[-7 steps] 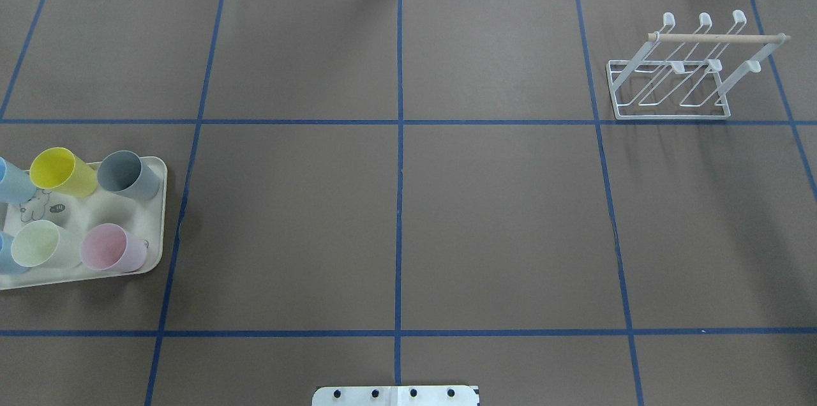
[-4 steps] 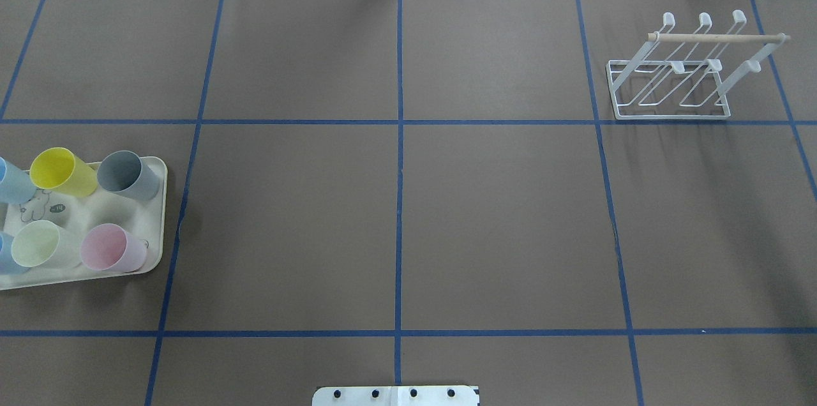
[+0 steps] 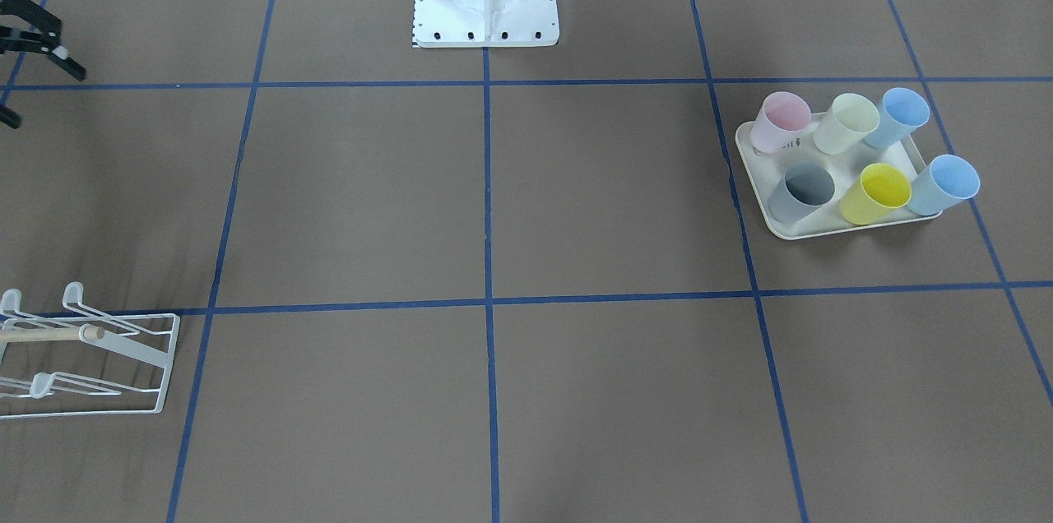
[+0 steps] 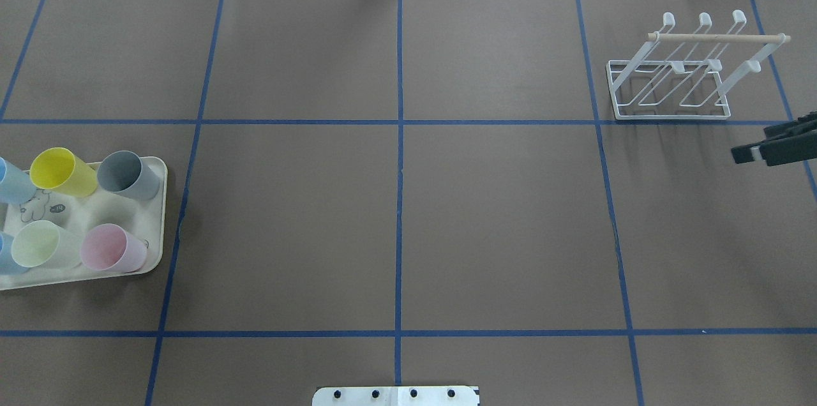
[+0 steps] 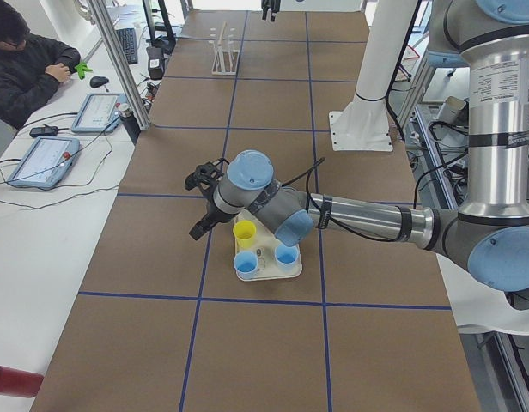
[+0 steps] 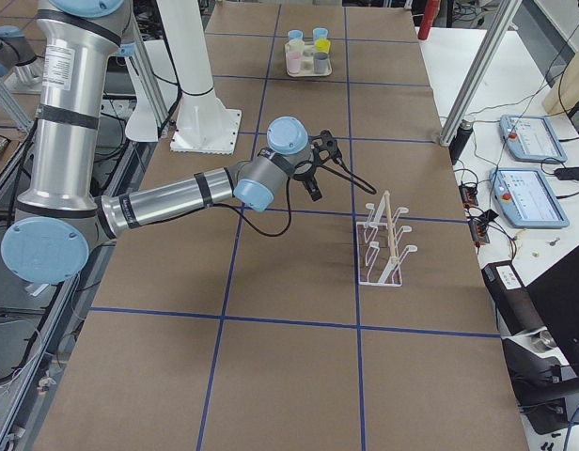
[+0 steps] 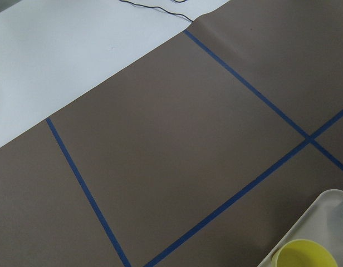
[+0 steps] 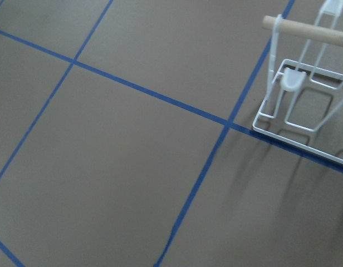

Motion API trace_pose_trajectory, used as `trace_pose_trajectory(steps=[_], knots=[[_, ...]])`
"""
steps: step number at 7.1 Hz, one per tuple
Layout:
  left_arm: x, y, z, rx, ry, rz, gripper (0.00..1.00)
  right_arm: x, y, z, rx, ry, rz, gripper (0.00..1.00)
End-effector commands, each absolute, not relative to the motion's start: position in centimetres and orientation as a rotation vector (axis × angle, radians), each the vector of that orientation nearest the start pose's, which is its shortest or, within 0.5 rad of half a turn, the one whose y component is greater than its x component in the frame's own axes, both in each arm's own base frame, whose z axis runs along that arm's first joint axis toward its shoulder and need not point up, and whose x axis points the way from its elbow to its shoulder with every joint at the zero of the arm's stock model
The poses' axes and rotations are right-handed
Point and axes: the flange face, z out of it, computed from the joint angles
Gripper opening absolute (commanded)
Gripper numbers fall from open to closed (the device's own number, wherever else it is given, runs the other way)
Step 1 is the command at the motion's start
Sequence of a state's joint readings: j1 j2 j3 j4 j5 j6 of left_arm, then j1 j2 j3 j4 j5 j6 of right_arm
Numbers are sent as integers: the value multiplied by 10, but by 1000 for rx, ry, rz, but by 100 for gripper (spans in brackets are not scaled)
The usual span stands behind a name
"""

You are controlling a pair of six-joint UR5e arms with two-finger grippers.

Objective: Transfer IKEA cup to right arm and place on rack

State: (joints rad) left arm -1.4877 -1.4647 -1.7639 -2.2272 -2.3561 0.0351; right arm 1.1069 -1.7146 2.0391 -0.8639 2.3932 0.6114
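Pastel plastic cups (image 4: pixel 127 175) on a cream tray (image 4: pixel 96 209) sit just beside the black left gripper (image 5: pixel 200 206); its jaws are open. The black right gripper (image 4: pixel 753 144), jaws apart, hovers by the white wire rack (image 4: pixel 670 90).

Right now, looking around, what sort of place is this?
Most likely a robotics lab or test cell. A table covered in brown paper carries a blue tape grid, the robot's left arm and right arm reach over it, and an operator sits at a side bench with control tablets.
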Motion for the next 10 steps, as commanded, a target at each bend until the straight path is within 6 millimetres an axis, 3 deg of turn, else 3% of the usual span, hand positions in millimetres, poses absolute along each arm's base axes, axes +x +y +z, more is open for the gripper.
trace_pose_trajectory(steps=[1,2,4,5,7,9,10], knots=[[0,-456,587,671,769,414,100,-221,-396,369,465,-1141,-228,99],[12,-444,608,689,734,380,100,-241,-392,358,476,-1146,-217,99],[40,-432,661,697,722,402,100,-254,-385,343,464,-1179,-223,99],[45,-431,664,695,726,402,100,-254,-385,342,467,-1182,-224,99],[74,-426,667,656,758,438,100,-254,-384,341,468,-1182,-225,99],[83,-423,673,640,764,457,98,-254,-385,341,469,-1182,-224,99],[84,-422,678,631,764,459,75,-254,-385,341,469,-1182,-224,99]])
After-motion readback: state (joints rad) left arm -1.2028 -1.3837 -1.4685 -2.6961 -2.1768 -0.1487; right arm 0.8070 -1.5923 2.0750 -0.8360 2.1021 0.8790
